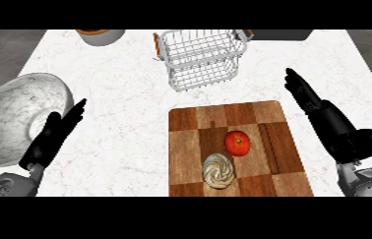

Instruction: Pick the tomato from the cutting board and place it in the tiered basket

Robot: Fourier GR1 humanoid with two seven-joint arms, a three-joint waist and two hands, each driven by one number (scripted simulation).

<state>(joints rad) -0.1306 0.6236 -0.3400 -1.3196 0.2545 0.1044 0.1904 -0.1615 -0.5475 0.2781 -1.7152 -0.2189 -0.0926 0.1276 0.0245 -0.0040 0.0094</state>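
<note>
1. Head view looked steeply down on the counter [109,80], and the tomato [237,143] sat on the cutting board [283,120], roughly middle of the board, nothing holding it

2. Right hand [309,98] was out at about 2 o'clock from the tomato, just off the board's right edge, fingers straight and apart, gripping nothing. My guess is it was parked there as the closer hand, ready to come in for the pick

3. Left hand [58,132] was way over at 9 o'clock, fingers straight too, just beside a big marbled bowl [29,105]. Looked like it was resting, out of the way

4. Tiered basket [200,56] stood at 12 o'clock from the board, well apart from the tomato, open side up, so the drop should be from above I reckon

5. Tomato itself: red, round, glossy-ish, darker dimple on top. A pale swirly round thing [219,170], could be garlic, sat just beside it at 7 o'clock, close enough that fingers might nudge it on the grab

6. An orange-rimmed pot [100,35] peeked in at the far edge, 11 o'clock, not in play
</note>
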